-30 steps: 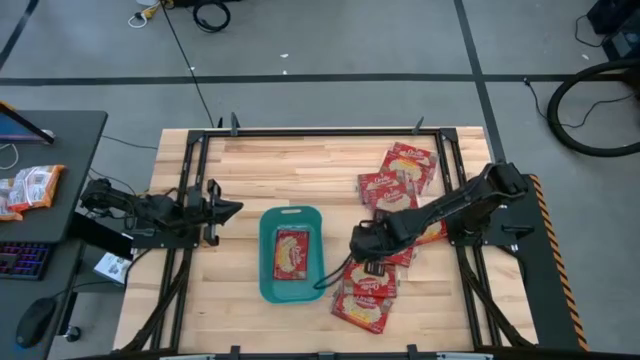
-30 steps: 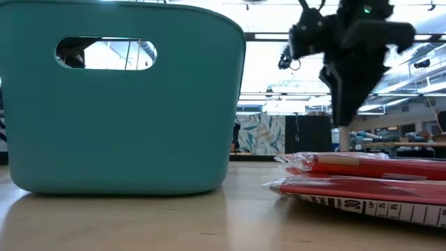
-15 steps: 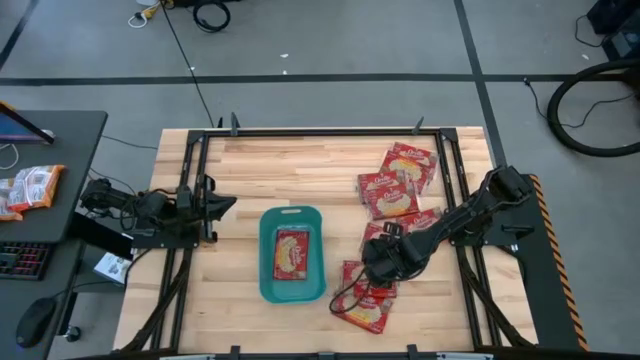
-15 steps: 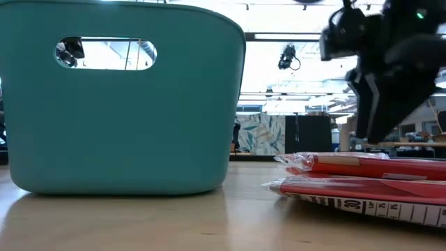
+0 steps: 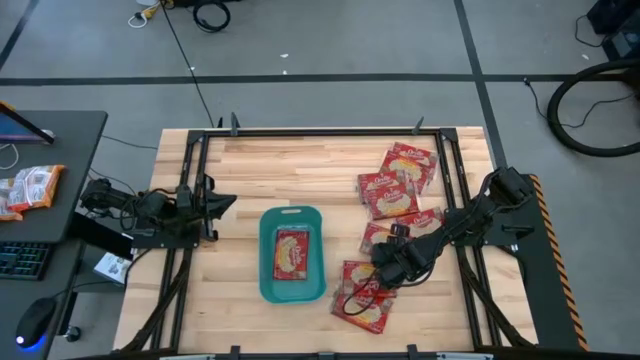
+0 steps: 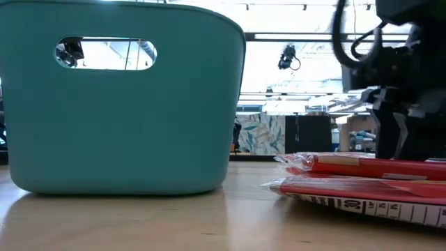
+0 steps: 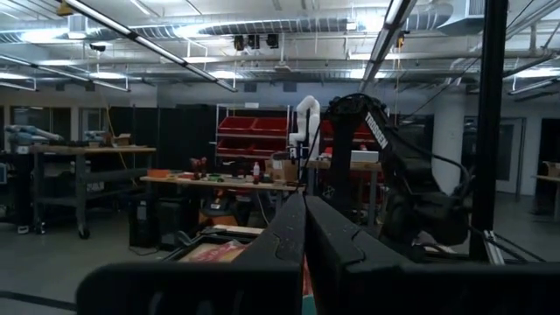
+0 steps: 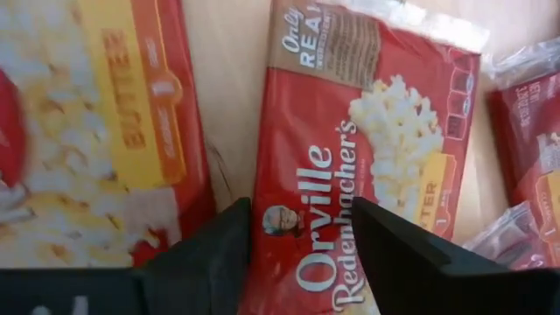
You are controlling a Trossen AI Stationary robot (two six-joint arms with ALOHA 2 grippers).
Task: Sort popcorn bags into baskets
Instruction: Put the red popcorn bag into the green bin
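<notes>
The teal-green plastic basket with rounded corners sits near the front edge of the light wooden table, a little left of the middle. 1 flat red popcorn bag lies inside it. From the low view the basket fills the left side, and its oval handle slot faces the camera.

The other red popcorn bags lie on the right half of the table. 2 of them overlap near the back right corner, and 2 more touch them on the front side. A small pile lies close to the front edge, just right of the basket. In the low view the pile shows 2 bags, 1 on top of the other, with the number "30" printed on the lower edge.

The right gripper is low over a bag just behind the pile. Its 2 dark fingers are spread apart with 1 bag between them, not squeezed. That bag reads "Orville Redenbacher's", "Only REAL" and "BUTTER". The bag beside it also says "BUTTER".

The left gripper waits near the left edge of the table, holding nothing. In the left wrist view its fingers are pressed together, and the right arm shows across the table.
</notes>
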